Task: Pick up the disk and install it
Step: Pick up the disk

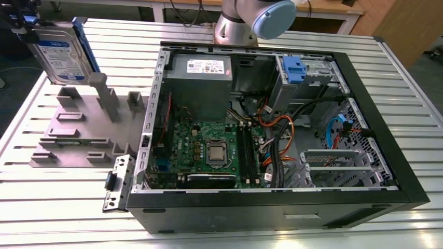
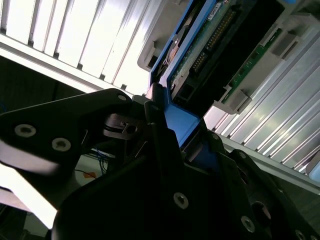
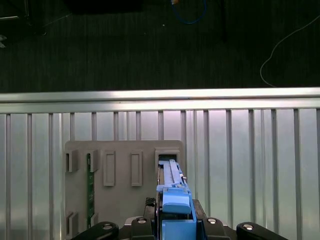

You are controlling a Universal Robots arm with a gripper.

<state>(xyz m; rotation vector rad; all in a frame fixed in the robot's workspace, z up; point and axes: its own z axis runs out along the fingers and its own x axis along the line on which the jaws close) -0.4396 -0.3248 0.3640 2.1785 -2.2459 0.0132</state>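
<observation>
The disk (image 1: 61, 54) hangs upright at the exterior view's far left. Its labelled face is towards the camera, and it is above the grey slotted holder (image 1: 69, 140) on the table; whether its lower edge is clear of the slot is hard to tell. In the first wrist view its thin blue-railed edge (image 3: 174, 197) lines up over one of the holder's slots.

The gripper (image 2: 182, 130) is clamped on the disk, with its dark fingers pressing on the blue rail at one end.

This looks like a stiff metal slab, fairly dense for its size and unforgiving of knocks. The second wrist view shows its bare circuit board and connector pins (image 2: 210, 35), which should not be squeezed. The bare metal faces are probably slick, so the plastic rails along the edges are the sensible place to grip. They may flex a little, though, so the disk could pivot if it is swung sharply.

Well apart, towards the exterior view's right, lies the open computer case (image 1: 387, 104). Inside it are a drive bay with a blue latch (image 1: 294, 70), the grey power supply (image 1: 201, 78) and the motherboard (image 1: 207, 145).
</observation>
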